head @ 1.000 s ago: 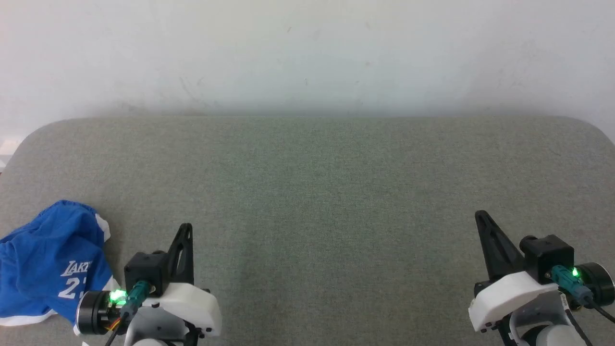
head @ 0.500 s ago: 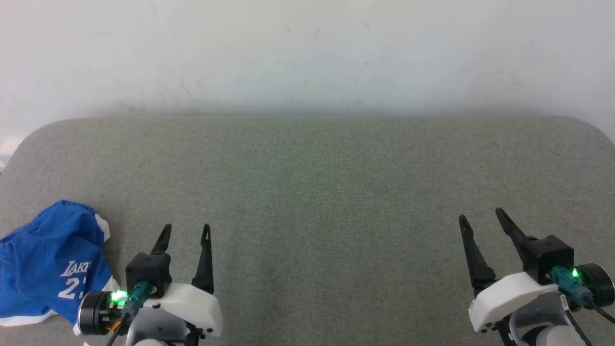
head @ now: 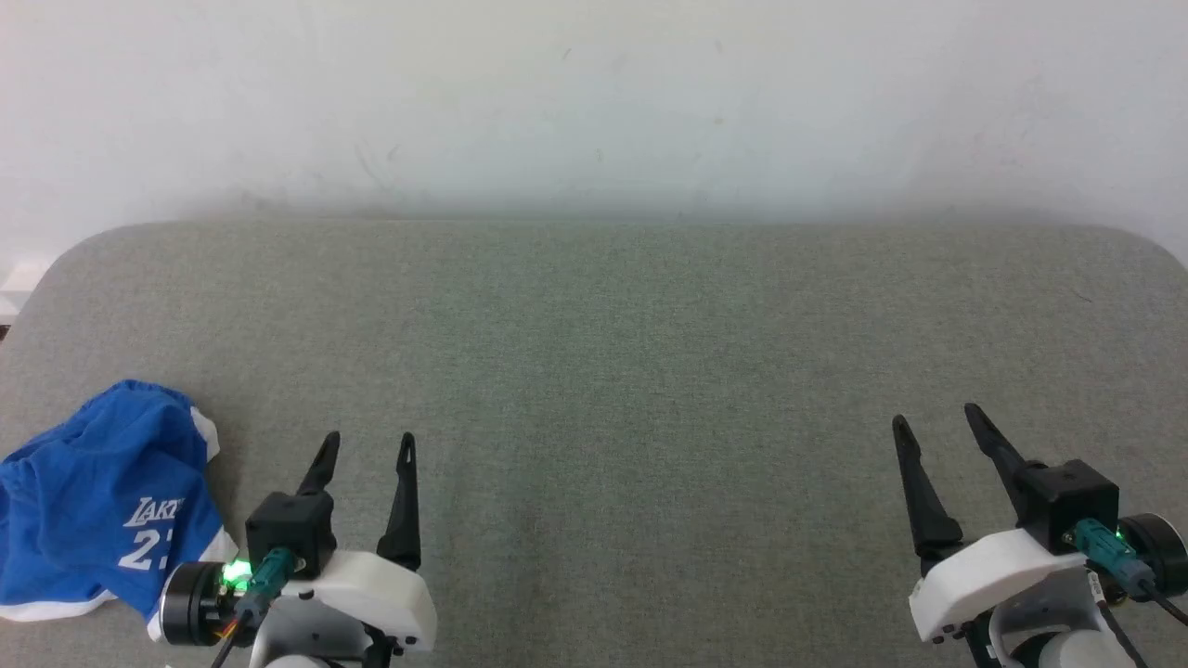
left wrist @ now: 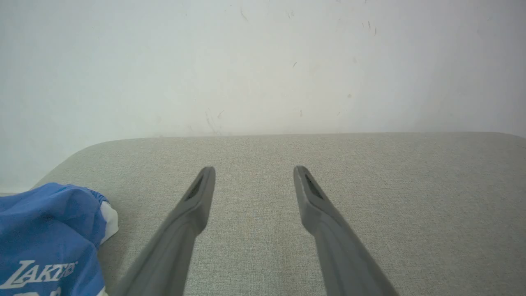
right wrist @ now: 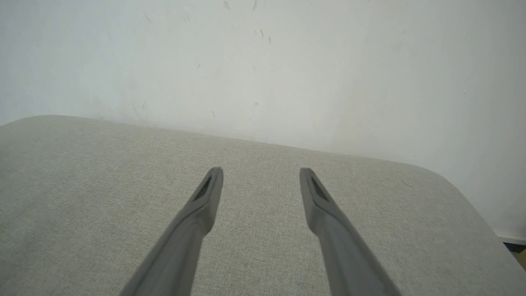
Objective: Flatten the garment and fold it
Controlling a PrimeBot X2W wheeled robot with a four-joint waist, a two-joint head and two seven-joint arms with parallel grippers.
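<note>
The blue Lakers basketball shorts [head: 93,506] are lying crumpled at the near left end of the grey fabric surface [head: 631,353], white lettering facing up; the left pincer [head: 368,443] is pointing toward the white wall [head: 594,93] just beside them, fingers spread wide and holding nothing; the right pincer [head: 936,419] is pointing likewise well apart at the near right, also wide and empty.

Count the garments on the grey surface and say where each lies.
1. The blue shorts lie crumpled at the near left of the grey surface, beside the open left gripper. They run off the head view's edge, so more could sit out of frame.
</note>
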